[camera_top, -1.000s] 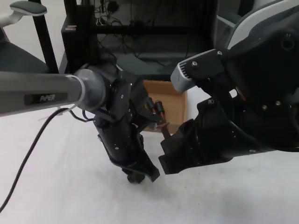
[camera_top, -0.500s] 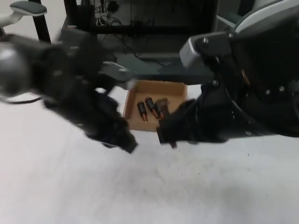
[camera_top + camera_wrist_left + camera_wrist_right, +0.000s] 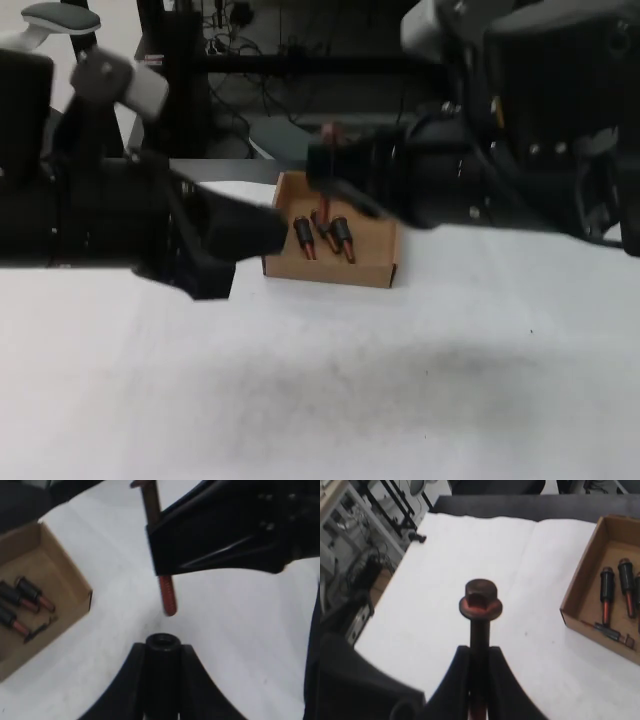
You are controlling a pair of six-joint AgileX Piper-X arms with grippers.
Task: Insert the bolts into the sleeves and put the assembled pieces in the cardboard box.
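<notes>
Bolt (image 3: 167, 594): clamped mid-shank in the right gripper (image 3: 479, 652), jaws closed on it. Flanged hex head sticks out one side of the fingers, threaded end out the other, so the tip is free to enter. From the left wrist view the tip points at the sleeve (image 3: 162, 641) and sits near its bore but apart from it. Not engaged yet.

Sleeve: black, held in the left gripper (image 3: 162, 651), jaws pinched on its sides with the open mouth facing the bolt. Both parts are up in the air over the white bench (image 3: 400, 380), not resting on it. I read that as alignment for an in-air insertion. Axes look roughly in line, but I can't judge the offset in depth.

Box (image 3: 330, 270): open-topped, on the bench between the two arms in the high view, clear of both grippers.

Count: 1 loose bolt in the right gripper, 1 loose sleeve, 3 assembled pieces (image 3: 322, 232) lying side by side in the box, 1 box. There's also something thin and dark in the box; can't tell what it is. My estimate: this is piece four, insertion step pending.
</notes>
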